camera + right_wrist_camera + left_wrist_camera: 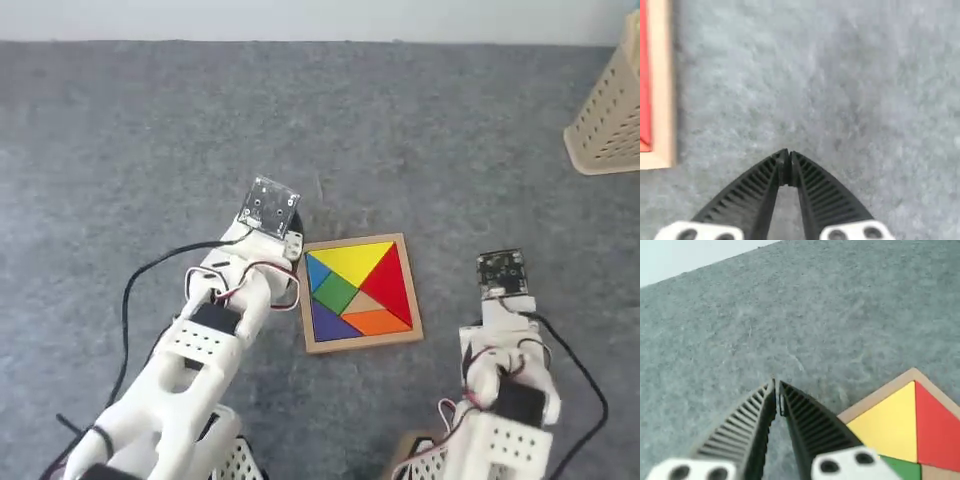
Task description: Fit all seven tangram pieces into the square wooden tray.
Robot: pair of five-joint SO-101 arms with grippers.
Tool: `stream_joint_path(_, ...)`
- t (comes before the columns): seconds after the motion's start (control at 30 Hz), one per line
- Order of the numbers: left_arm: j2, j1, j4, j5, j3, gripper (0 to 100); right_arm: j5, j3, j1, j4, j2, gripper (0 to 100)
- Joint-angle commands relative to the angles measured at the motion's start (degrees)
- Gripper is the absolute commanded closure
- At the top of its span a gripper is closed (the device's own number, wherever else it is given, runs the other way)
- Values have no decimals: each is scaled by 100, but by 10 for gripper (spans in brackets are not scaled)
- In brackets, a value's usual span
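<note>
Grey, felt-like covering runs across the whole table (150,120), and both arms rise from its near edge. The right gripper (787,157) hangs over bare covering just off the right side of the tray (366,342). Its jaws are pressed together with nothing between them. The left gripper (776,387) sits a little farther in, just off the tray's far left corner. Its jaws are also drawn almost closed on nothing, with only a sliver of a gap. Neither one touches the wood. Both look parked clear of the puzzle rather than lined up for a pick, which makes sense if no loose piece is left outside to fetch.

Between the arms, near the middle of the table, the tray lies flat and slightly turned. Inside it, the orange piece (378,321) and purple piece (325,318) fill the near side. The green square (335,290) and a small blue triangle (318,270) sit along the left. The red triangle (395,285) takes the right side and the yellow triangle (358,262) the far side. A tan triangle (368,301) sits in the middle. I cannot tell whether it is a wood-coloured piece or bare tray floor. If it is a piece, the job looks finished.

A pale slotted basket (608,110) stands at the far right corner, well apart from everything.
</note>
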Motion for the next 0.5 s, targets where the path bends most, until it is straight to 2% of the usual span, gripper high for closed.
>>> stream_joint_path(0.0, -387, -264, -149, 211, -4, 989, 123, 53, -207, 382, -875, 991)
stream_joint_path(0.2, -1336, -791, 149, 1064, 295, 989, 123, 237, -242, 22, -664, 989)
stream_joint_path(0.47, -2760, -835, 220, 1108, 1270, 989, 123, 448, -919, -4, -857, 989)
